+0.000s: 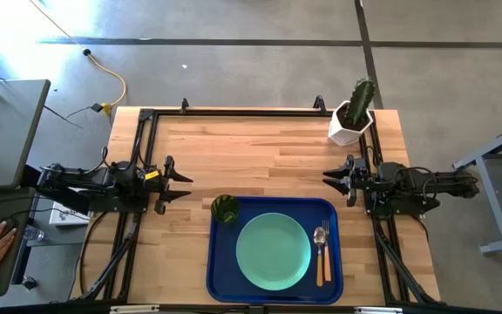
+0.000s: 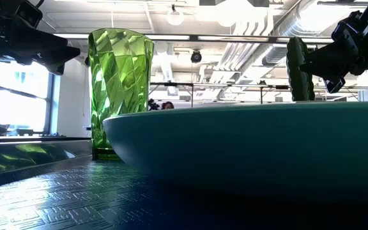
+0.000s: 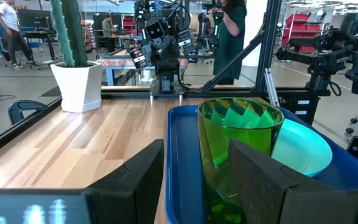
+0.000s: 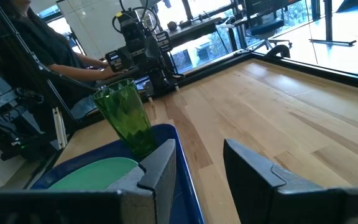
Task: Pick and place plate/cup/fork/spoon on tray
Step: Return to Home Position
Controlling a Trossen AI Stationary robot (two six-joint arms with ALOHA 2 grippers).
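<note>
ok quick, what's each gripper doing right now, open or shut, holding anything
Left gripper: open, holding nothing, at the table's left edge.
Right gripper: open, holding nothing, at the table's right edge.

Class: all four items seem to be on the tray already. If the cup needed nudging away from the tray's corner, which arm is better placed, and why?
Left, probably. The cup stands in the tray's corner nearest the left gripper, which is open. The right gripper, also open, waits beyond the plate, near the fork and spoon.

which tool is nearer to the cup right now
Left. The left tool sits open just beside the cup at the tray's corner; the right tool is open farther off, past the plate.
</note>
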